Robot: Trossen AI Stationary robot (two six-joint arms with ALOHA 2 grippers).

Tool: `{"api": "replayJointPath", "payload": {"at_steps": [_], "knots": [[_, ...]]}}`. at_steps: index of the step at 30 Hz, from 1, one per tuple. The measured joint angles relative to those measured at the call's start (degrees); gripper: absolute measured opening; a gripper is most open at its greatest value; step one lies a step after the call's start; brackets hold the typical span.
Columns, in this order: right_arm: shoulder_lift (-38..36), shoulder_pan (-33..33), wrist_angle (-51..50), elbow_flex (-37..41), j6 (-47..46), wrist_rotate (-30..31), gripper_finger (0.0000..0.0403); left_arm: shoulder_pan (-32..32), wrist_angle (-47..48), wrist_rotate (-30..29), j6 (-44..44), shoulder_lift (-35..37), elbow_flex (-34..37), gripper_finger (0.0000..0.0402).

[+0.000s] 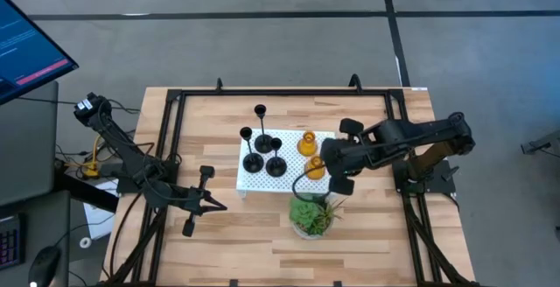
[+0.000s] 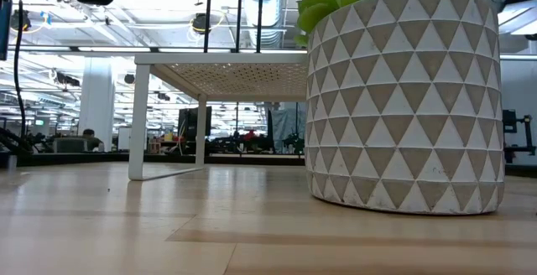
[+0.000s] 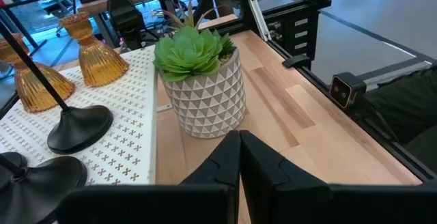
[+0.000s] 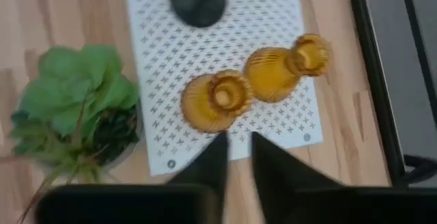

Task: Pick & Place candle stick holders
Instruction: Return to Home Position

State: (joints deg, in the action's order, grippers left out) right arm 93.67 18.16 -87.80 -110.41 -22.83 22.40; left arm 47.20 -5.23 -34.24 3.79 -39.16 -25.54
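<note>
A white perforated metal shelf stood at the centre of the wooden table. Three black stemmed candle stick holders occupied its left half, and two amber glass candle holders its right edge. A green plant in a patterned pot stood just before its right end.

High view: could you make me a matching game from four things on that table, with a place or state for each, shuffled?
1 amber holders
2 black holders
3 plant
4 left gripper

A white shelf, side toward the left gripper
B clear of the shelf, shut
C on the table beside the shelf
D shelf, side toward the right gripper

Pairs: 1-D, 2-A, 3-C, 4-B
</note>
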Motion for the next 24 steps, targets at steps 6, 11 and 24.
{"api": "replayJointPath", "payload": {"at_steps": [6,11,24], "knots": [[0.0,4.1,1.5,0.0,4.0,0.0,0.0018,0.0,0.0,0.0,-1.5,0.0,0.0,0.0008],[-1.7,8.2,7.2,0.0,9.8,0.0,0.0004,0.0,0.0,0.0,-1.5,0.0,0.0,0.0008],[-4.7,9.7,20.6,1.7,21.2,-5.5,0.0001,-1.3,-2.9,3.9,1.4,0.0,0.0,0.0008]]}}
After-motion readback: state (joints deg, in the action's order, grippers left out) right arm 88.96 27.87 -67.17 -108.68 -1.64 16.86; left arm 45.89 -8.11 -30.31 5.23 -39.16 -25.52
